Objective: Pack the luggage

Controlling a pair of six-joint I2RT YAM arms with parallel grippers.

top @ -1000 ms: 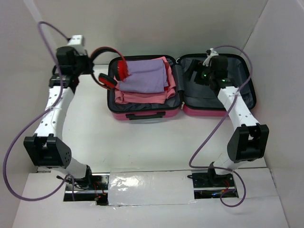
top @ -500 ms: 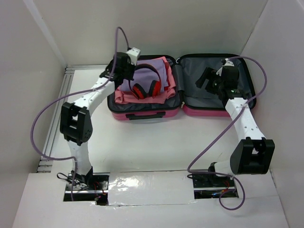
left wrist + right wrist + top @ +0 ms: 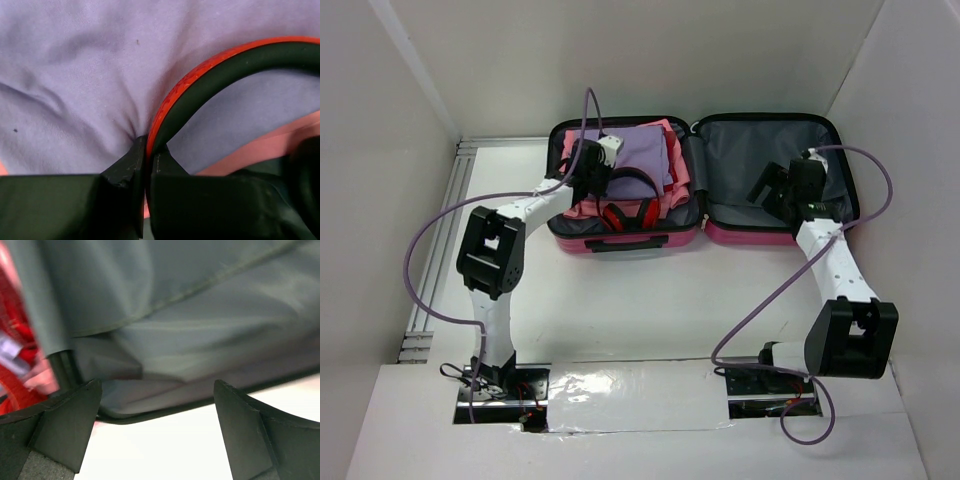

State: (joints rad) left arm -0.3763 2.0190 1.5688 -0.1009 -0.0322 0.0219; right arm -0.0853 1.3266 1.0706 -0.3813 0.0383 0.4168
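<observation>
1. The luggage [image 3: 730, 237] lies open flat. Its left half is stuffed, and its right half is just bare grey lining [image 3: 740, 160].
2. In the luggage's left half, a folded purple top [image 3: 645, 155] sits on a pile of pink clothes [image 3: 582, 208].
3. The headphones [image 3: 630, 212] rest on that pile. The ear cups are down by the luggage's near wall and the headband [image 3: 225, 65] arches back toward the far wall, so the long axis runs near-to-far.
4. Over that same half, the left gripper [image 3: 147, 150] is clamped tight on the headband. It's clearly the arm that matters here. My guess is it only needs to let go and lift straight up.
5. Over the luggage's right half, the right gripper [image 3: 156, 390] is spread wide with nothing in it, well apart from the headphones.
</observation>
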